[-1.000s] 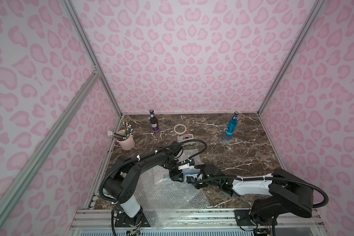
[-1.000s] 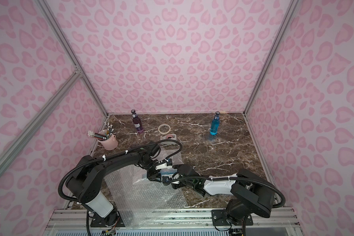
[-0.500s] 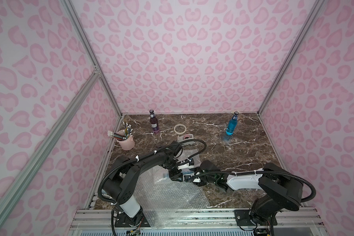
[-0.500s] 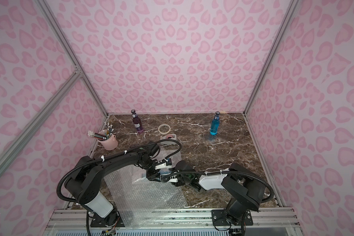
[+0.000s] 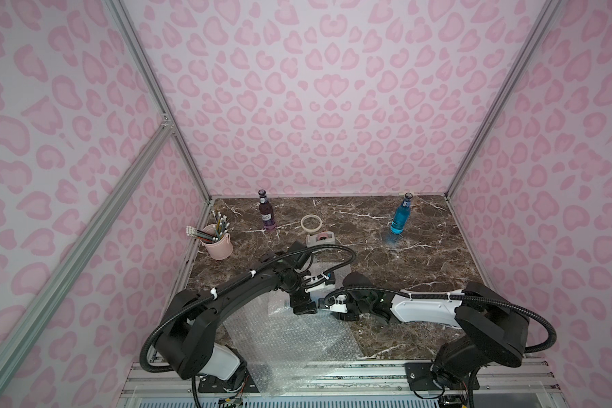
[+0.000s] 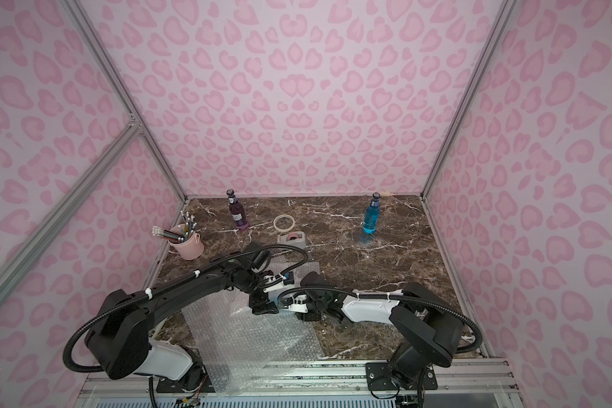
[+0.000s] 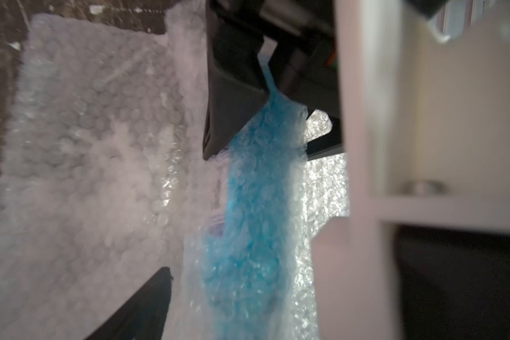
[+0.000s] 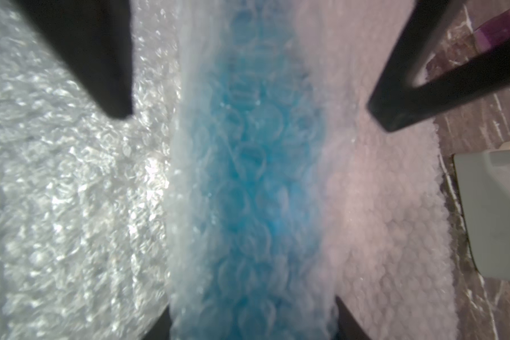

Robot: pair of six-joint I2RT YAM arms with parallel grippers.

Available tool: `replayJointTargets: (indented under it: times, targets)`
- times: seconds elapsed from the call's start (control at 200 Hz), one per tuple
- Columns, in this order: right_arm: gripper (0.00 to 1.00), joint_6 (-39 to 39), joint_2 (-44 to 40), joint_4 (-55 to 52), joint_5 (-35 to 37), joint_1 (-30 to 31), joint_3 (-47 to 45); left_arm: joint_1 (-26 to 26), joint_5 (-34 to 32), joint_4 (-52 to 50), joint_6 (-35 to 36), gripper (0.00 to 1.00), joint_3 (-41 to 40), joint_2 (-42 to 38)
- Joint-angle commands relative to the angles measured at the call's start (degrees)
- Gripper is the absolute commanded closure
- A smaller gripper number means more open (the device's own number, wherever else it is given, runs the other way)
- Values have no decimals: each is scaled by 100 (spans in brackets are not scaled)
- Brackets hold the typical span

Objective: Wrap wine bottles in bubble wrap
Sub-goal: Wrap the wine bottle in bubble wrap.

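A blue wine bottle lies rolled in bubble wrap at the front middle of the table. My right gripper is shut on this wrapped bottle, one finger against each side. My left gripper faces it, open, its fingers standing wide on either side of the roll without touching it. In the left wrist view the wrapped bottle runs between the right gripper's black fingers. A purple bottle and another blue bottle stand upright at the back, in both top views.
A pale tape roll and a grey tape dispenser sit behind the arms. At the left stands a pink cup of pencils. The bubble wrap sheet hangs over the table's front edge onto the rail.
My right gripper has come down a little and closed on the wrapped bottle. The left gripper's jaws have spread wider.
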Motion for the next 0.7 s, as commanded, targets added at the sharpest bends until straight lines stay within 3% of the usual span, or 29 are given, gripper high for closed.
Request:
replayJointTargets:
  times: [0.0, 0.195, 0.46, 0.695]
  targets:
    - [65, 270, 87, -258, -362, -27, 187, 21, -544, -459, -77, 14, -158, -433]
    - [64, 619, 154, -602, -1083, -200, 464, 148, -1546, -506, -396, 13, -789, -1661]
    - [61, 807, 856, -1759, -2089, -568, 1410, 89, -1219, -24, -372, 12, -1736, -3456]
    - [58, 1250, 1484, -2612, -2845, -832, 2151, -986, -2382, 1013, 394, 13, -2398, -3475]
